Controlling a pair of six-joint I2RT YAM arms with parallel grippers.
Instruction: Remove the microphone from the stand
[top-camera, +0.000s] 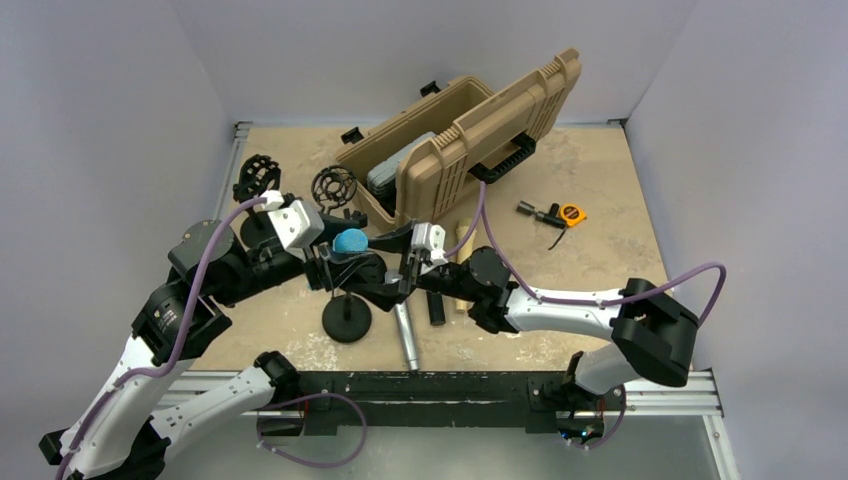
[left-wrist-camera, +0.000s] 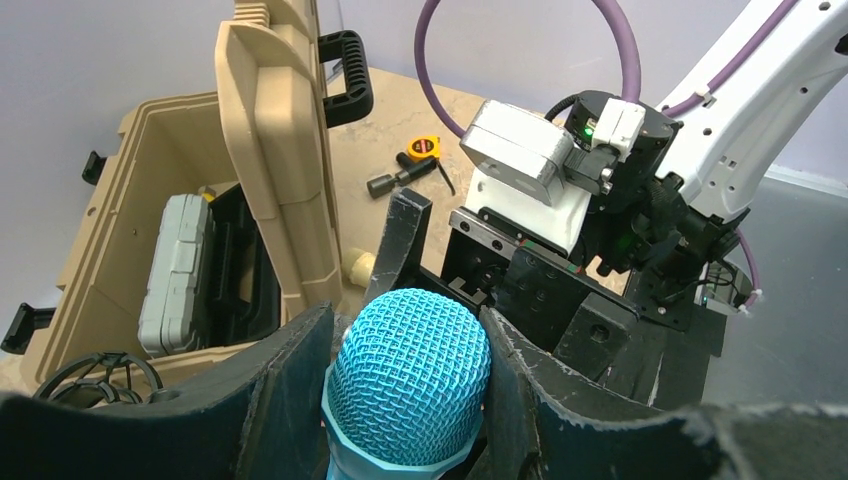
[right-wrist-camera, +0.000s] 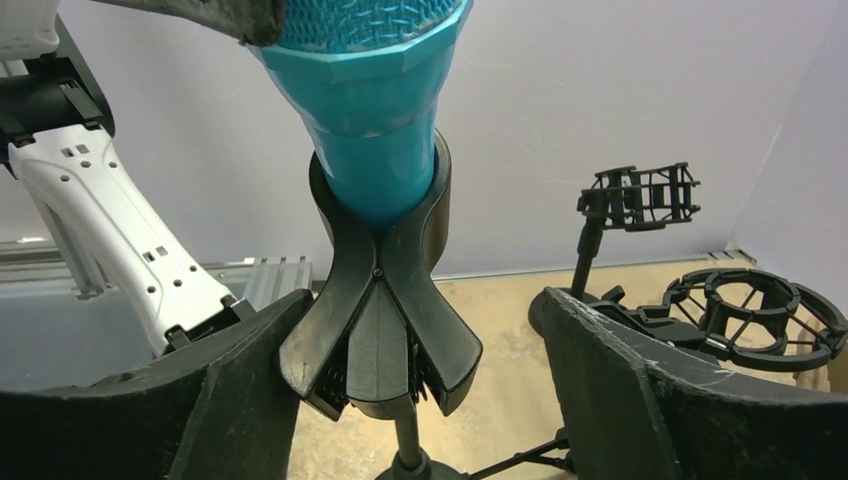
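Observation:
The microphone has a blue mesh head (left-wrist-camera: 410, 375) and a blue body (right-wrist-camera: 375, 150); it sits upright in the black clip (right-wrist-camera: 380, 300) of a stand with a round base (top-camera: 347, 320). My left gripper (left-wrist-camera: 408, 315) is shut on the head, one finger (left-wrist-camera: 270, 400) on each side. In the top view the head (top-camera: 350, 241) shows between those fingers. My right gripper (right-wrist-camera: 425, 300) is open, its fingers (right-wrist-camera: 620, 390) on either side of the clip's lower levers. The left one is close to the clip and a wide gap remains on the right.
An open tan case (top-camera: 470, 140) stands behind, with its lid upright. Two black shock mounts (top-camera: 333, 185) (top-camera: 257, 175) stand at the back left. A silver cylinder (top-camera: 407, 335) lies by the stand's base. A yellow tape measure (top-camera: 571, 213) lies to the right.

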